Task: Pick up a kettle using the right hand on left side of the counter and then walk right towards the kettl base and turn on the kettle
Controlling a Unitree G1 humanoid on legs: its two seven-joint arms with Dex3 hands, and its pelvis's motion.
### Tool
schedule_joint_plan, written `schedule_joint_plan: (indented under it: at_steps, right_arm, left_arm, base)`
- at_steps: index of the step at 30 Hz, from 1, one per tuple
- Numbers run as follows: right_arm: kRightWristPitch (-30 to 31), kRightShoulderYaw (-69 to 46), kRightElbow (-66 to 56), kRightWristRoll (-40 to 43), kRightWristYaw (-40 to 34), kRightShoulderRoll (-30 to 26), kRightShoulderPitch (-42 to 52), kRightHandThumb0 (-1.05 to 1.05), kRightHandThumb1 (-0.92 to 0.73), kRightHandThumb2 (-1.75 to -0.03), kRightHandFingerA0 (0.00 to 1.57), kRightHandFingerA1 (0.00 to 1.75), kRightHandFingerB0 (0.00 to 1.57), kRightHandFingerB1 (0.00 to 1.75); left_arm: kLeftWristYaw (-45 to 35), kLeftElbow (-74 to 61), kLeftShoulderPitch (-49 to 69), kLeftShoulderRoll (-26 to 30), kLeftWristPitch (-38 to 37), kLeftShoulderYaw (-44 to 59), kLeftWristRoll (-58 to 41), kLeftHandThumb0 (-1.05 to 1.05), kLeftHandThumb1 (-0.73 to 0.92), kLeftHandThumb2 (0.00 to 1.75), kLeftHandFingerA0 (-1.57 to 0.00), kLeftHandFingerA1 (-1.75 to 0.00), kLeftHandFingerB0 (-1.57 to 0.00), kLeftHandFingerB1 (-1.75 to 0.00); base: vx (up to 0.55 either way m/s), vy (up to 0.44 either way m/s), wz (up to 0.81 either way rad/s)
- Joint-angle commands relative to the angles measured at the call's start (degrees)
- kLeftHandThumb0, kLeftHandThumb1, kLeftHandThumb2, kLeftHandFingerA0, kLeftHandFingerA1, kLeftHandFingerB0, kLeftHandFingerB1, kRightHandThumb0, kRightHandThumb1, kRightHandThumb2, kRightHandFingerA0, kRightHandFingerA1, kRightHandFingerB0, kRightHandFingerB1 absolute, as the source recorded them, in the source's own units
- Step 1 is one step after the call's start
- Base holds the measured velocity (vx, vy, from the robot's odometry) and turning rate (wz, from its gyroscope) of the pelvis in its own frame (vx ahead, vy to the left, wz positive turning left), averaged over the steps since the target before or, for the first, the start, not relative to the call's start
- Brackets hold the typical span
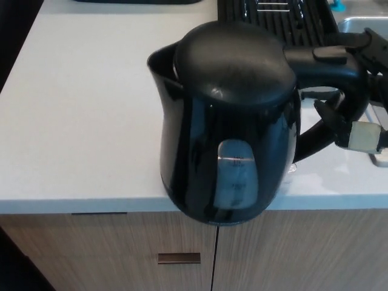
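Observation:
A black electric kettle (pixel 227 121) fills the middle of the head view, lifted and hanging over the front edge of the pale counter (pixel 85 109). Its spout points left and its clear water window faces me. My right hand (pixel 357 109) comes in from the right edge and is shut on the kettle's handle (pixel 330 66), fingers wrapped through the loop. The kettle base is not in view. My left hand does not show.
A black ribbed drying rack (pixel 276 18) lies at the back behind the kettle, with a steel sink corner (pixel 364 24) at the top right. A dark flat object (pixel 133 2) sits at the back edge. Wooden cabinet doors (pixel 182 254) run below the counter.

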Motion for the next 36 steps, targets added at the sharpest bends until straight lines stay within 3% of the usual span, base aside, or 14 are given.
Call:
schedule_joint_plan:
  at_steps: [1,2,4,5,7,8,11,14,16,19,23,27,28,36]
  right_arm:
    - [2.27,0.12,0.66,-0.66,2.71,0.22,0.61,-0.07,-0.57,-1.04,1.10,1.46,0.91,0.77]
    - [1.33,-0.16,0.68,-0.58,2.16,0.65,0.93,-0.09,-0.56,-1.05,1.03,1.57,0.93,0.82]
    - [-0.19,-0.21,0.99,-1.59,1.09,0.95,1.48,-0.09,-0.56,-1.07,0.93,1.64,0.97,0.91]
    - [0.34,0.42,0.94,-3.19,-0.18,1.56,1.18,-0.11,-0.53,-1.13,0.95,1.65,0.96,1.24]
    - [0.64,0.68,0.62,-4.00,-0.61,1.87,1.36,-0.11,-0.53,-1.13,0.95,1.65,0.96,1.24]
    - [0.93,1.12,0.84,-5.07,-1.80,2.96,0.98,-0.10,-0.49,-1.20,0.98,1.67,0.91,1.43]
    - [1.65,2.01,1.31,-7.49,-3.84,4.60,0.16,-0.15,-0.48,-1.25,0.93,1.75,0.81,1.55]
    - [3.21,3.42,2.23,-10.23,-4.70,5.66,-1.10,-0.18,-0.48,-1.26,0.95,1.75,0.80,1.59]
    - [5.77,4.18,3.09,-11.44,-4.92,6.94,-3.03,-0.24,-0.59,-1.09,0.87,1.75,0.70,1.64]
    - [7.79,4.08,5.17,-11.97,-5.88,9.19,-5.63,-0.22,-0.57,-1.07,0.88,1.75,0.67,1.70]
    - [4.98,-0.42,12.07,-8.30,-10.18,14.51,-9.19,-0.23,-0.42,-1.33,0.93,1.75,0.78,1.63]
    - [3.78,-1.52,13.37,-8.86,-10.27,15.86,-9.68,-0.23,-0.42,-1.33,0.93,1.75,0.78,1.63]
    - [2.91,-3.50,16.57,-6.87,-11.90,17.87,-11.87,-0.23,-0.38,-1.37,0.90,1.75,0.75,1.68]
    - [0.47,-5.76,21.67,-6.26,-13.24,20.35,-15.42,-0.22,-0.43,-1.30,0.88,1.75,0.75,1.67]
  left_arm:
    - [-0.54,-0.21,0.28,0.90,-6.64,-0.11,-0.27,0.13,0.57,1.09,-0.95,-0.90,-0.88,-0.87]
    - [-0.76,-0.10,0.27,0.98,-6.59,-0.08,-0.34,0.13,0.57,1.08,-0.94,-0.90,-0.87,-0.87]
    - [-0.85,0.48,0.29,1.17,-7.01,-0.17,-0.11,0.11,0.61,1.01,-0.96,-0.84,-0.89,-0.83]
    - [-0.74,0.25,0.50,1.16,-7.09,-0.13,-0.09,0.14,0.55,1.10,-0.95,-0.93,-0.90,-0.89]
    - [-0.78,0.16,0.81,1.12,-7.17,-0.13,-0.09,0.14,0.55,1.10,-0.95,-0.93,-0.90,-0.89]
    - [-0.99,0.98,0.46,1.39,-6.79,0.20,-0.48,0.15,0.57,1.05,-0.95,-0.91,-0.90,-0.87]
    - [-0.91,1.04,0.88,1.14,-7.79,0.21,-0.46,0.16,0.54,1.08,-0.96,-0.92,-0.91,-0.89]
    - [-0.97,1.35,1.22,1.20,-8.20,0.28,-0.52,0.15,0.55,1.07,-0.94,-0.91,-0.90,-0.88]
    - [-1.28,1.79,1.06,1.21,-8.65,0.45,-0.80,0.15,0.56,1.08,-0.94,-0.90,-0.90,-0.88]
    - [-1.19,2.26,0.91,1.17,-8.81,0.46,-0.76,0.12,0.58,1.06,-0.95,-0.90,-0.90,-0.88]
    - [-0.91,1.34,1.67,0.91,-8.61,0.34,-0.69,0.13,0.56,1.08,-0.91,-0.89,-0.87,-0.87]
    - [-0.81,1.28,1.69,0.92,-8.52,0.29,-0.69,0.13,0.56,1.08,-0.91,-0.89,-0.87,-0.87]
    - [-0.74,1.03,2.47,0.91,-8.35,0.00,-0.31,0.09,0.65,0.96,-0.89,-0.85,-0.85,-0.82]
    - [-1.52,1.07,2.97,0.81,-8.19,0.15,-0.90,0.12,0.64,0.99,-0.90,-0.88,-0.86,-0.84]
  base:
    - [0.00,0.000,0.00]
    - [0.00,0.000,0.00]
    - [0.00,0.000,0.00]
    - [0.00,0.000,0.00]
    - [0.00,0.000,0.00]
    - [0.00,0.000,0.00]
    - [0.00,0.000,0.00]
    - [0.00,0.000,0.00]
    - [0.00,0.000,0.00]
    - [0.00,0.000,0.00]
    - [0.00,0.000,0.00]
    - [0.00,0.000,0.00]
    - [0.00,0.000,0.00]
    - [0.00,0.000,0.00]
